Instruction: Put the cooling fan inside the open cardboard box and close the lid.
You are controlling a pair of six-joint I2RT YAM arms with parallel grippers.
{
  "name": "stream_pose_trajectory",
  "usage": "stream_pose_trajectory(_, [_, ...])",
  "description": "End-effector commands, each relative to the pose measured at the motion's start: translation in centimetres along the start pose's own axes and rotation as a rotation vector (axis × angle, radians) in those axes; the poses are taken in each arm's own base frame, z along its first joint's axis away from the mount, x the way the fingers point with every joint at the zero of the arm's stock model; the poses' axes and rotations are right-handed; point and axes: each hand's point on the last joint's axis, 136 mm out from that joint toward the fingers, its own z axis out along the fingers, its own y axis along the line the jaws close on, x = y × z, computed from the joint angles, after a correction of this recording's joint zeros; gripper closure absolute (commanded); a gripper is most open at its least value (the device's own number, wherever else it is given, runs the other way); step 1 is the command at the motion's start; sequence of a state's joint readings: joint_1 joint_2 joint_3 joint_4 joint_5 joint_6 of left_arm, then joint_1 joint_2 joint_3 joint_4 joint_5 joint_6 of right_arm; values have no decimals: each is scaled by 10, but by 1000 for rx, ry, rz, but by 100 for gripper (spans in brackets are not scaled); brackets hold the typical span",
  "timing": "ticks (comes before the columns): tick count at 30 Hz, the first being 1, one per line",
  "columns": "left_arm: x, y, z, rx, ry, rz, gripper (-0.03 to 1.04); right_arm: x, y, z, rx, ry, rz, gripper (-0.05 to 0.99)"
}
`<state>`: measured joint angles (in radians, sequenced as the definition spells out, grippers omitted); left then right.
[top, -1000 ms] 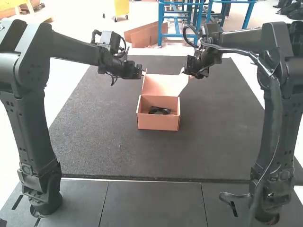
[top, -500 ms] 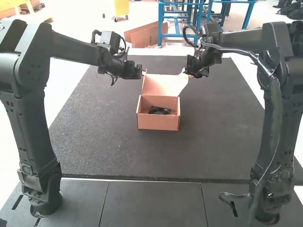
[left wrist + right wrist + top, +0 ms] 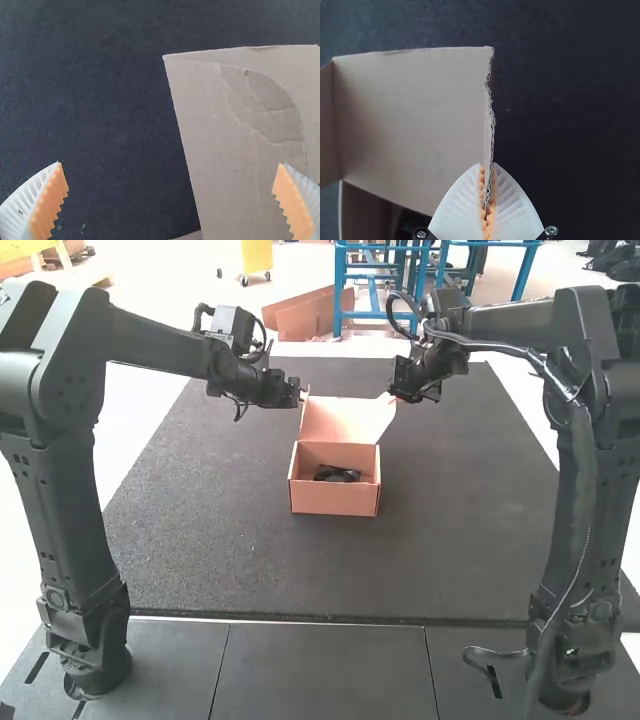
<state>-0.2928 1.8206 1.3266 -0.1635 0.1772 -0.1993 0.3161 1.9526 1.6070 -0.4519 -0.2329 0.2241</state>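
Left claw first: we see it hovering over the far half of the dark mat, just beside the upper left corner of the lid. In its wrist view the left claw has its orange-padded fingers spread wide apart. The lid's corner lies between them, and we cannot tell whether either pad touches it.

Near the middle of the mat we find the cardboard box, open on top. Its lid stands nearly upright from the far wall. The black cooling fan lies inside, on the box floor.

At the lid's upper right corner we see the right claw. From its wrist the right claw is pressed together on the lid's raw side edge, with the cardboard pinched between the ribbed white fingers.
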Motion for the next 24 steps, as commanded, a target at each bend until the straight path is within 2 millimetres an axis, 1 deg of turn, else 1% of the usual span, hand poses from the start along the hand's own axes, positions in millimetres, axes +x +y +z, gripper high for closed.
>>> stream_pose_trajectory(1, [-14, -7, -3, 20, -28, 9, 4, -16, 7, -8, 4, -42, -29, 95])
stream_pose_trajectory(8, [-15, -8, -6, 21, -31, 8, 4, -12, 20, -16, 26, -52, -85, 95])
stream_pose_trajectory(11, [-16, -8, -7, 21, -33, 8, 4, -1, 30, -17, 29, -30, -105, 95])
stream_pose_trajectory(16, [-17, -9, -10, 20, -30, 6, 4, 12, 37, -20, 43, -23, -129, 95])
stream_pose_trajectory(19, [-15, -10, -12, 21, -21, 5, 4, 20, 41, -22, 58, -22, -145, 95])
stream_pose_trajectory(24, [-13, -10, -14, 19, -7, 2, 4, 32, 37, -26, 89, -25, -159, 95])
